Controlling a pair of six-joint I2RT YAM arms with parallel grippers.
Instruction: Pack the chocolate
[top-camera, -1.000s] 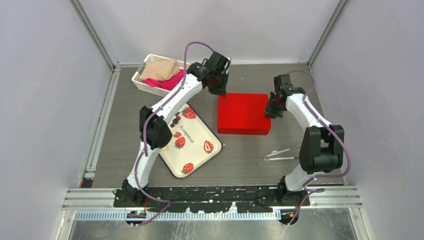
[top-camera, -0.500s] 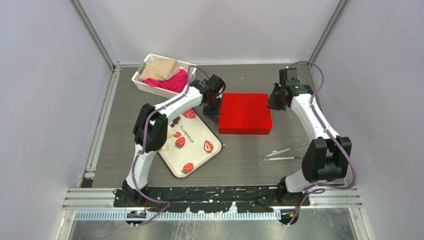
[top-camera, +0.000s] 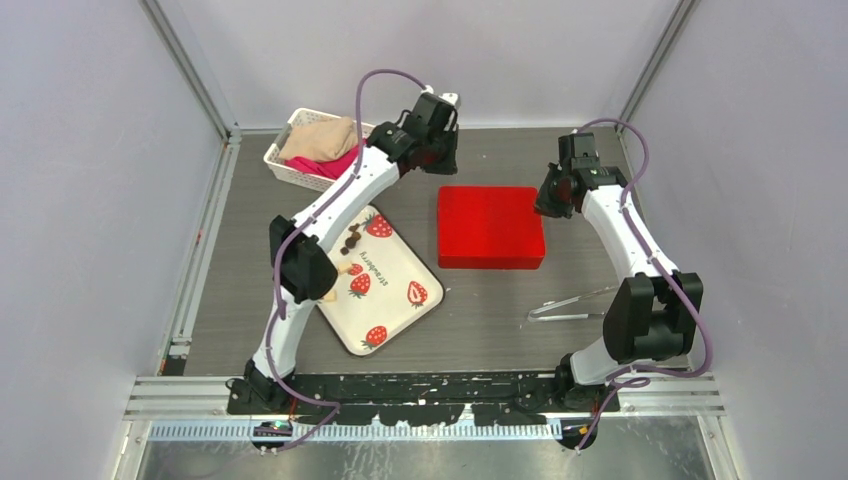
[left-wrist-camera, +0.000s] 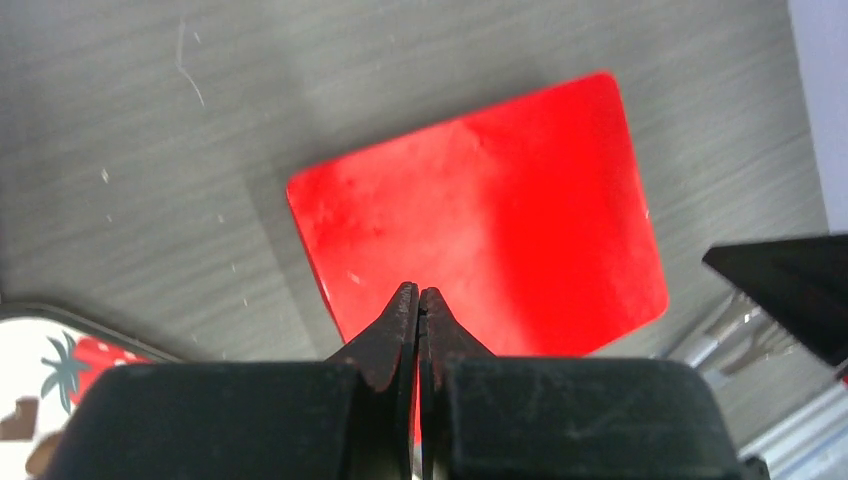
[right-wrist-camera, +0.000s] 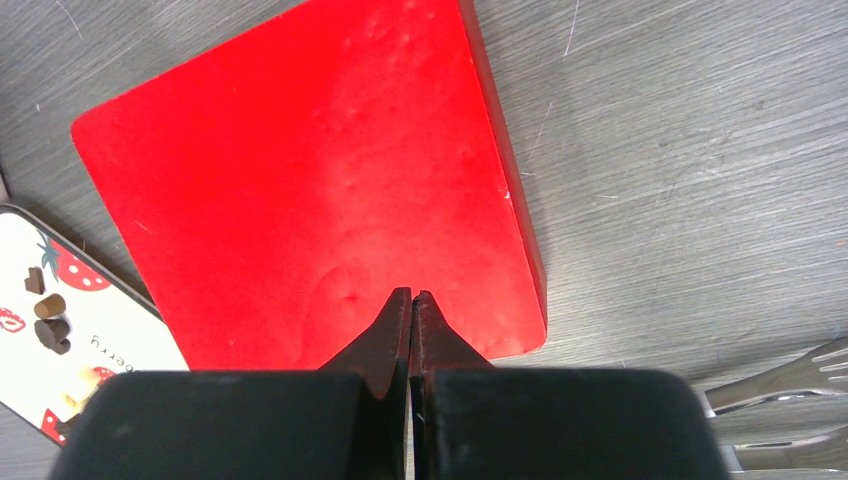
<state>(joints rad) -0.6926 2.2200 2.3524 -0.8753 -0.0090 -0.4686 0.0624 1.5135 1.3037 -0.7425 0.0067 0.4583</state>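
Several small dark chocolate lumps (top-camera: 352, 240) lie at the far end of a strawberry-print tray (top-camera: 396, 268); they also show in the right wrist view, chocolate (right-wrist-camera: 48, 320). A flat red box (top-camera: 490, 227) with its lid on sits mid-table. My left gripper (top-camera: 440, 162) hangs shut and empty above the box's far left corner, its tips (left-wrist-camera: 417, 292) over the red lid (left-wrist-camera: 480, 220). My right gripper (top-camera: 548, 205) is shut and empty beside the box's right edge, its tips (right-wrist-camera: 411, 295) over the lid (right-wrist-camera: 310, 200).
Metal tongs (top-camera: 568, 304) lie on the table to the right of the tray, near the right arm's base. A white basket (top-camera: 285, 170) holding beige and pink cloths stands at the back left. Walls enclose the table on three sides.
My left gripper dipped to the box's left edge, then rose back towards the far left corner. My right gripper drew back from the box's right edge and has held still since.
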